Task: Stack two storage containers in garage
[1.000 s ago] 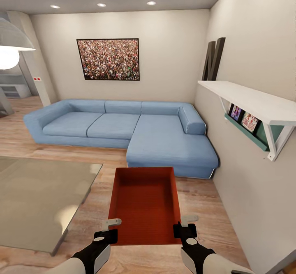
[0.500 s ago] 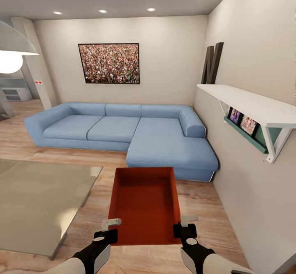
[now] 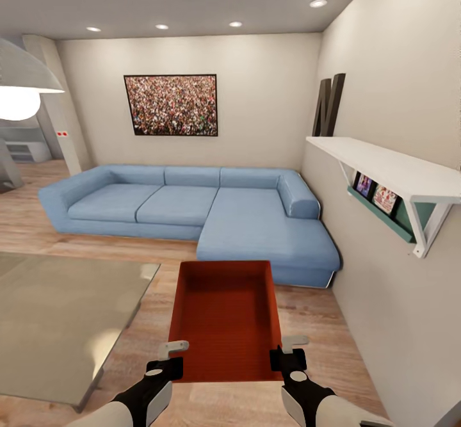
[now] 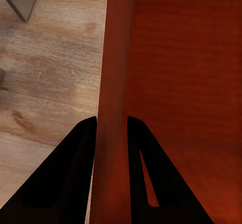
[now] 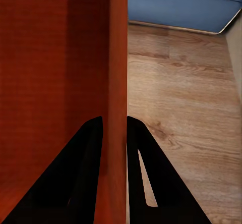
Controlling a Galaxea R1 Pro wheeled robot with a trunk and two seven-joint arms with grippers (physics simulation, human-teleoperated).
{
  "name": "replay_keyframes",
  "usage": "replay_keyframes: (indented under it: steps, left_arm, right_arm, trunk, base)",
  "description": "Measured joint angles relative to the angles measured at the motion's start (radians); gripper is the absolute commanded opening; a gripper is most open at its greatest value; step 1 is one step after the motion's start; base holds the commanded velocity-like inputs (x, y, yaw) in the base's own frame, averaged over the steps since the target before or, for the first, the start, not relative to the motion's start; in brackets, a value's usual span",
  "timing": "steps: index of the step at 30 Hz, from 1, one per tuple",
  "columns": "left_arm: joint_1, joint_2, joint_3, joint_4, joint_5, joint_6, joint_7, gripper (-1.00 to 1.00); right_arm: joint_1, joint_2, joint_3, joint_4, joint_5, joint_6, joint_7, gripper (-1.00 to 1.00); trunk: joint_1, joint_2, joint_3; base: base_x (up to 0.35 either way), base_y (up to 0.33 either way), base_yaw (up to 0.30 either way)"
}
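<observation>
I hold one red-orange storage container (image 3: 225, 315) level in front of me, above the living room's wood plank floor. My left gripper (image 3: 171, 354) is shut on its left wall near the closest corner. In the left wrist view the two black fingers (image 4: 75, 168) pinch that wall (image 4: 113, 82) between them. My right gripper (image 3: 287, 350) is shut on the right wall in the same way. The right wrist view has its fingers (image 5: 85, 168) clamped on the wall (image 5: 118, 57). The container is open-topped and has nothing inside.
A blue sectional sofa (image 3: 192, 209) stands ahead against the far wall, under a framed picture (image 3: 171, 105). A grey table stands at the left. The right wall carries a white shelf (image 3: 390, 171). A hanging lamp (image 3: 19, 91) is at the upper left.
The whole view has shifted: sofa, picture and shelf sit a little lower and smaller, so the camera has tilted up. The container and both grippers keep their places in the picture.
</observation>
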Motion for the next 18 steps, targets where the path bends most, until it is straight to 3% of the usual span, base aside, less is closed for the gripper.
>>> replay_keyframes:
  steps: [18]
  left_arm:
    - [0.0,0.0,0.0,0.0,0.0,0.0,0.0,-1.0]
  right_arm:
    - [0.0,0.0,0.0,0.0,0.0,0.0,0.0,-1.0]
  trunk:
    - [0.0,0.0,0.029]
  base:
    - [0.0,0.0,0.0]
